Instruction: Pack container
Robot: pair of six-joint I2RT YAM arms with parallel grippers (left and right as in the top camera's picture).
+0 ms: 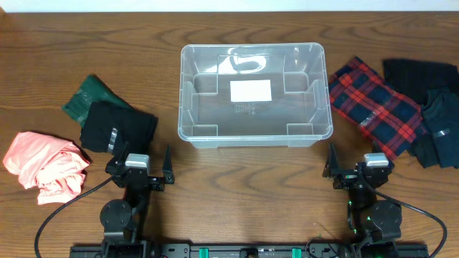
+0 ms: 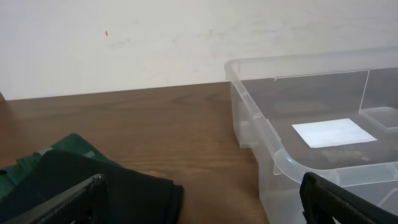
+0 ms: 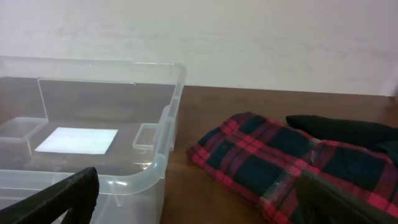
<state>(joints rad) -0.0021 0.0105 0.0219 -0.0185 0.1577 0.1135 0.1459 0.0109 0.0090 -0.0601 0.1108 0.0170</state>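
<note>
The clear container (image 1: 185, 107) with a white label (image 1: 250, 90) on its base stands empty at the table's middle back. It also shows in the left wrist view (image 2: 267, 134) and the right wrist view (image 3: 165, 121). My left gripper (image 1: 140, 170) is open and empty near the front left, in front of a black folded garment (image 1: 118, 127). My right gripper (image 1: 356, 169) is open and empty near the front right, in front of a red plaid garment (image 1: 373, 104), which also shows in the right wrist view (image 3: 267, 155).
A green garment (image 1: 90, 93) lies under the black one. A pink garment (image 1: 46, 165) lies at the front left. Dark garments (image 1: 430, 107) lie at the far right. Cables run near the arm bases.
</note>
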